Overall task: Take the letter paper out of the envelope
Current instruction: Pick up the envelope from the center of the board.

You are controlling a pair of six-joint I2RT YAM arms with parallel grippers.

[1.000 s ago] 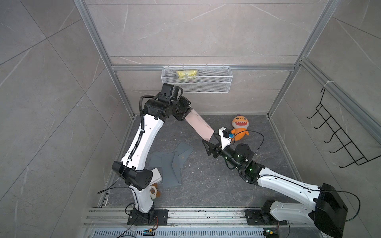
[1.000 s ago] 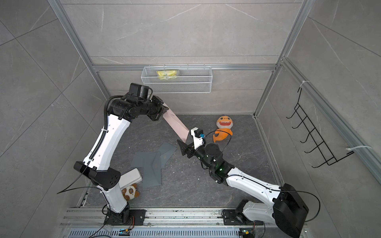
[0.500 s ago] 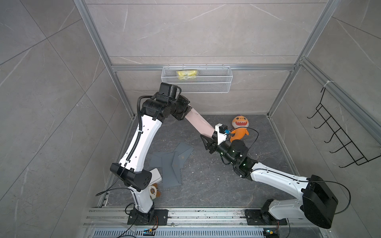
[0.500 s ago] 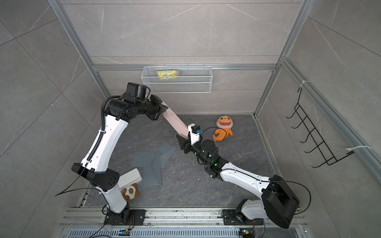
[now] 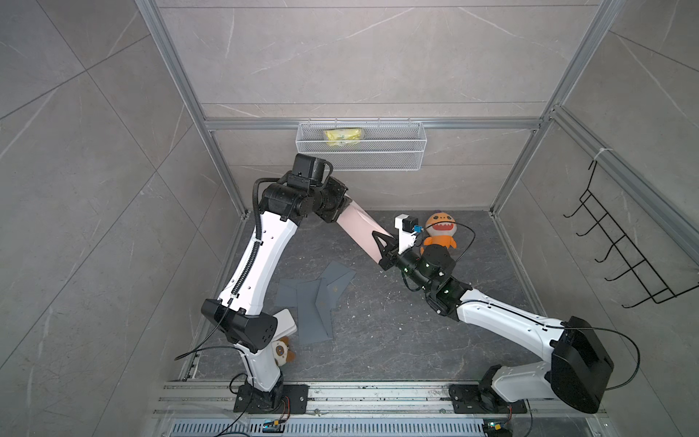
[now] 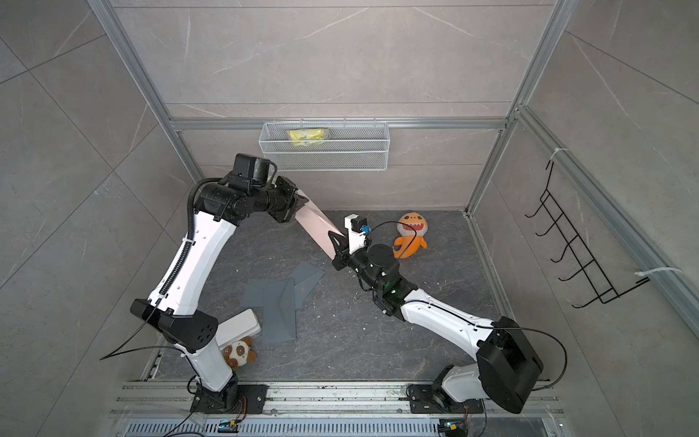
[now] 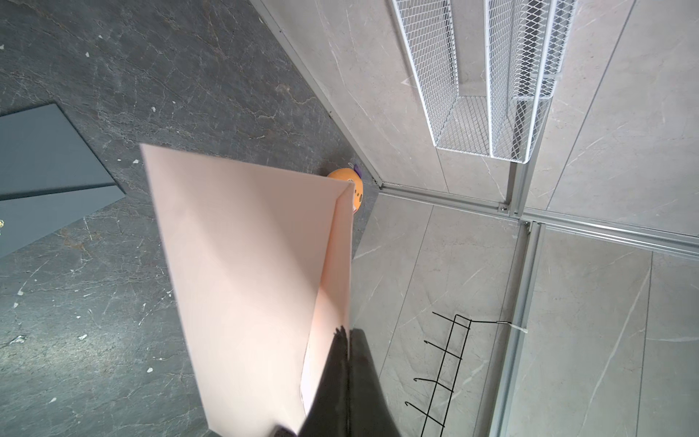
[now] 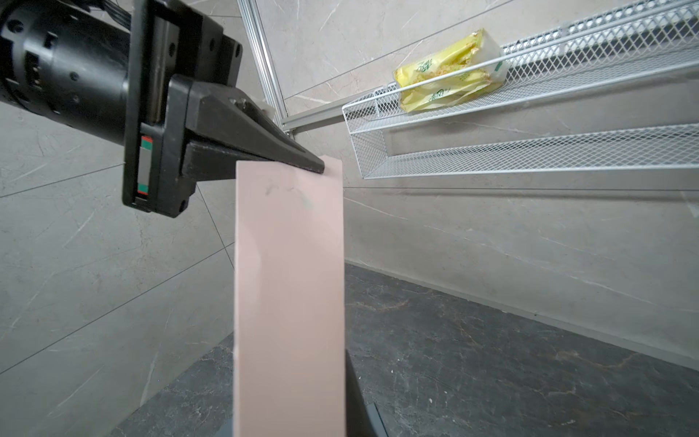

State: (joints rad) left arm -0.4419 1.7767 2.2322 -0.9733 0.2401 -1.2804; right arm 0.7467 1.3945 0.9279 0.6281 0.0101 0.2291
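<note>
My left gripper (image 8: 316, 166) and right gripper (image 5: 382, 250) pinch opposite ends of this light, bendy, easily torn pink envelope (image 5: 359, 227).

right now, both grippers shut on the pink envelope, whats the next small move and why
Probably open the left gripper to let go of the pink envelope, while the right gripper keeps hold of it: both are shut on its opposite ends aloft, and nothing is visibly out of it yet.

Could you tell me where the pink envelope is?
In both top views the pink envelope hangs above the floor, held between the left gripper and right gripper.
</note>
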